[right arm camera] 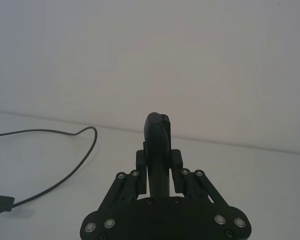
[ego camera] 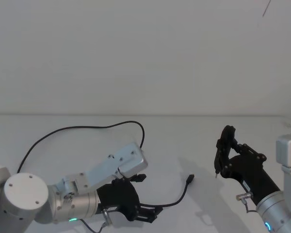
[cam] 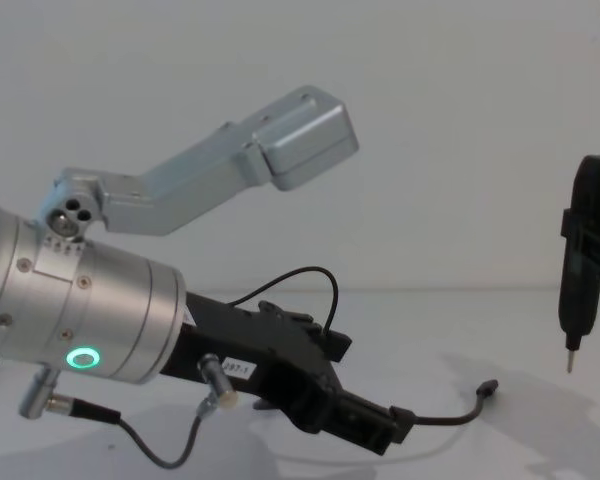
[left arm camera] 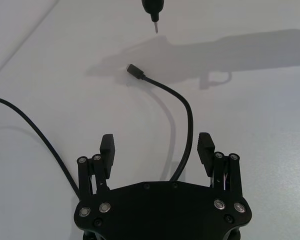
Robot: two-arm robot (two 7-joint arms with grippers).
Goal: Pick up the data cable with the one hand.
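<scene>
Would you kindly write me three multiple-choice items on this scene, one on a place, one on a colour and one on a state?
1. Where does the data cable run at the left gripper? A between its jaws; B around its wrist; C behind it.
2. The cable is: A white; B black; C red.
3. The right gripper is: A open and empty; B shut on a pen-shaped tool; C shut on the cable.
Answers: A: the cable passes between the open jaws. B: it shows dark on the white table. B: its jaws clamp the tool.
</scene>
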